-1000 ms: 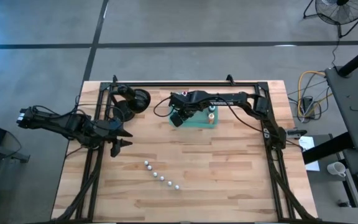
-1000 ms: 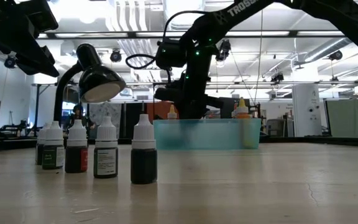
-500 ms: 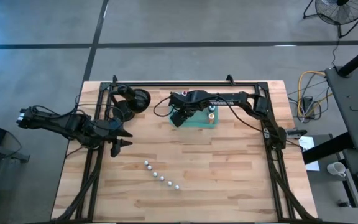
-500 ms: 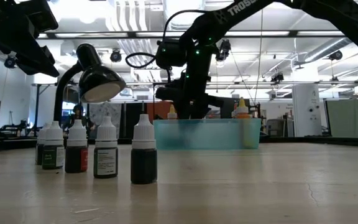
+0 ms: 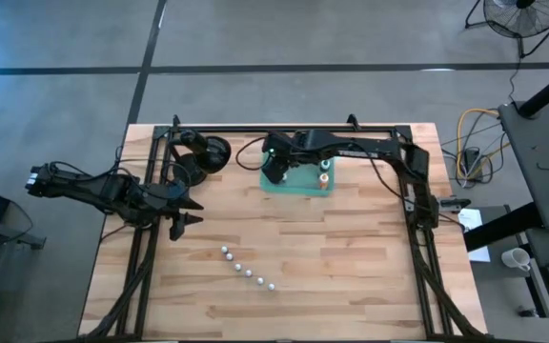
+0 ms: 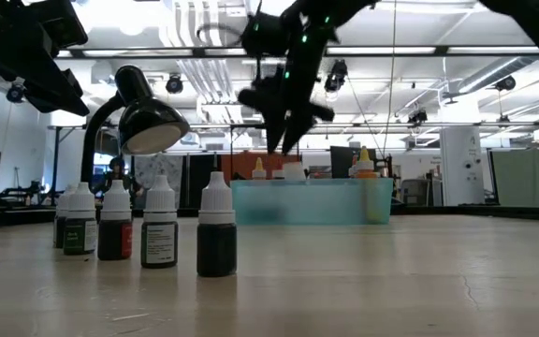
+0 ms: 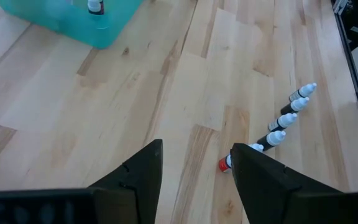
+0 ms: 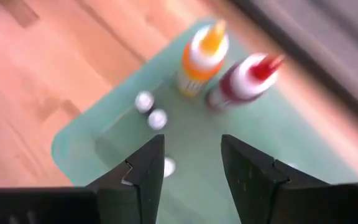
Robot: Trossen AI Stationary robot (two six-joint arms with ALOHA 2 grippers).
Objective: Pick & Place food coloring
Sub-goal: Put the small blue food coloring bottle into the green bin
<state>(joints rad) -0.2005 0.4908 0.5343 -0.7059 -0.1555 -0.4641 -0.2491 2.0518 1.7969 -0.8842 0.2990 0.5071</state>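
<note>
Several small white-capped food coloring bottles [image 5: 246,270] stand upright in a slanting row on the table's near middle; they also show in the low view [image 6: 160,234] and the left wrist view [image 7: 284,121]. An orange bottle [image 8: 202,59], a red bottle [image 8: 244,81] and small white-capped ones [image 8: 151,111] stand in the green tray [image 5: 303,188]. My right gripper [image 8: 191,162] is open and empty above the tray, raised clear of it [image 6: 284,140]. My left gripper [image 7: 194,168] is open and empty over the table's left side [image 5: 187,211].
A black desk lamp [image 5: 203,152] stands at the far left, beside the tray, and looms over the bottle row in the low view [image 6: 143,112]. A dark metal frame [image 5: 284,128] runs along the far edge and both sides. Bare wood lies right of the bottle row.
My right gripper has gone up out of the green tray and a little toward the far edge. It now hangs clear above the tray's rim. A small white cap shows in the tray where the gripper stood.
</note>
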